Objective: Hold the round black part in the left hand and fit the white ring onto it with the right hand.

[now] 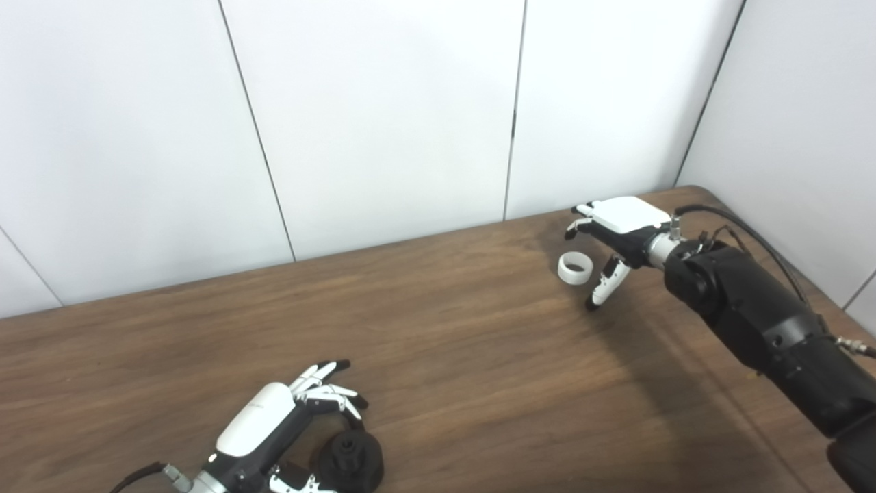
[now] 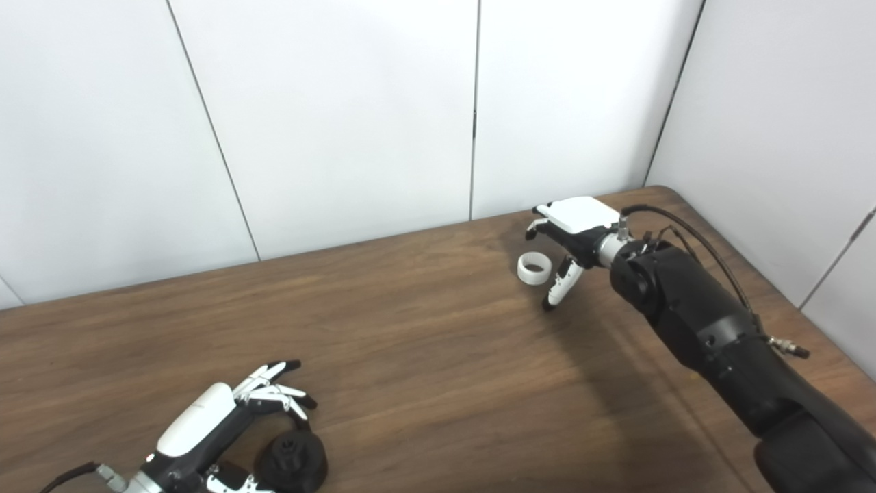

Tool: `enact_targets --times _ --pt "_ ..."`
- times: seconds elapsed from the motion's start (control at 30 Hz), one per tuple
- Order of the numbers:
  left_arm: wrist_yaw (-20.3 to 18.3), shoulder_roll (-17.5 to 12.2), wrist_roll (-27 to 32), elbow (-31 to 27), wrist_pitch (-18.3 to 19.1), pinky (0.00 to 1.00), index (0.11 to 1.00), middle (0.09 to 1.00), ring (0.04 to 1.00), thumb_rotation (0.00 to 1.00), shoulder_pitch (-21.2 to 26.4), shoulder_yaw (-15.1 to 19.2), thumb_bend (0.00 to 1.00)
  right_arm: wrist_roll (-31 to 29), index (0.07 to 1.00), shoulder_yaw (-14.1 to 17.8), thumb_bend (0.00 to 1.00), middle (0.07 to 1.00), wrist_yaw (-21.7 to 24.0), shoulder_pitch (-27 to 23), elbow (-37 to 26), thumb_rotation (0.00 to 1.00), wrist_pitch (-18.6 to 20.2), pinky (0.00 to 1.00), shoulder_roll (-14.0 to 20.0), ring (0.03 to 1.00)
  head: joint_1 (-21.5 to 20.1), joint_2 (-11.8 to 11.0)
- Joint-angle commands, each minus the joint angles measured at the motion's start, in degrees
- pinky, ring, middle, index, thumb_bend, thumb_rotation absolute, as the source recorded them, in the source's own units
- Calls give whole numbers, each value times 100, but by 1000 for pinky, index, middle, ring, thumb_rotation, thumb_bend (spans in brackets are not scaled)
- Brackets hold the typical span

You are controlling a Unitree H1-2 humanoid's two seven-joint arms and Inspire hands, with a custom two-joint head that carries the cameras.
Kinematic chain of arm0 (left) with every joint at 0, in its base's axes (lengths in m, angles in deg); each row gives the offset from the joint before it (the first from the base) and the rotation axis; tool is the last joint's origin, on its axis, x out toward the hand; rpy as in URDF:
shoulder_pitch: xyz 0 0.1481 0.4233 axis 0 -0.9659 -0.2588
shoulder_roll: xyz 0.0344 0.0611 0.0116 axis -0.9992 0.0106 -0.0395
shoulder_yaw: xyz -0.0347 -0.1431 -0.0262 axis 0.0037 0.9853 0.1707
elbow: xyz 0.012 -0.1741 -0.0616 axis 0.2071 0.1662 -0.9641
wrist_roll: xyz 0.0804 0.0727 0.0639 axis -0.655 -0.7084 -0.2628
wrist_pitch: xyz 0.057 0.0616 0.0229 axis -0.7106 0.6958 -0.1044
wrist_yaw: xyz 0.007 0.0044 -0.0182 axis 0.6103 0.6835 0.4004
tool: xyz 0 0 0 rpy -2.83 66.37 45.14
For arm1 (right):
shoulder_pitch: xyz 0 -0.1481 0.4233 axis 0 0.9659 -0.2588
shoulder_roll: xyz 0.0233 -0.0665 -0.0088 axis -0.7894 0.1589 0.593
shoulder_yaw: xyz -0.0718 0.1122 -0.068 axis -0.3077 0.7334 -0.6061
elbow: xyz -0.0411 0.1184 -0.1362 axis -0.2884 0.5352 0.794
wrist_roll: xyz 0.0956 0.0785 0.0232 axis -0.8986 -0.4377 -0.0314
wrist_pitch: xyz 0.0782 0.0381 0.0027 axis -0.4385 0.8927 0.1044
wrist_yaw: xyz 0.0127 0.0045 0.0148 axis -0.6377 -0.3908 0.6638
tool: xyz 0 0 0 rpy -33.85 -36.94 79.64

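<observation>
My right hand (image 1: 619, 236) is at the far right of the table (image 1: 438, 329), palm down, fingers spread and holding nothing. Its thumb (image 1: 606, 282) points down toward the wood just beside the ring (image 1: 574, 268), and its fingers (image 1: 580, 223) curl above and behind the ring. I see no contact between them; the ring sits in the gap, free on the table.

The ring rests flat on the table. Its bore opens straight up; its axis is therefore about upright. It is short along that axis and wide across it.

My left hand (image 2: 205, 424) is at the near left edge, fingers loosely curved over the black part (image 2: 295, 460), thumb side close against it. I cannot tell whether it grips the part or only touches it. The part stands on the table, its hub facing upward, axis about vertical.

Status, as I judge it:
1. Black part: reached, not lifted.
2. Ring: approached, not grasped.
3. Fitting: not begun. The two parts lie well apart, at opposite sides of the table.
</observation>
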Motion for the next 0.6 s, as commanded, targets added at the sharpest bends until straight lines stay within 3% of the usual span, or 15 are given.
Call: enact_targets --times 0.0,0.57 --pt "81 -55 55 -209 -88 1000 482 742 974 58 97 115 524 20 826 22 934 990 -129 -215 24 318 -36 1000 98 1000 3 5" --pt "-58 36 -5 -341 -86 1000 482 737 970 58 12 267 524 -63 776 -67 867 975 -197 -328 252 357 -162 1000 53 1000 -9 89"
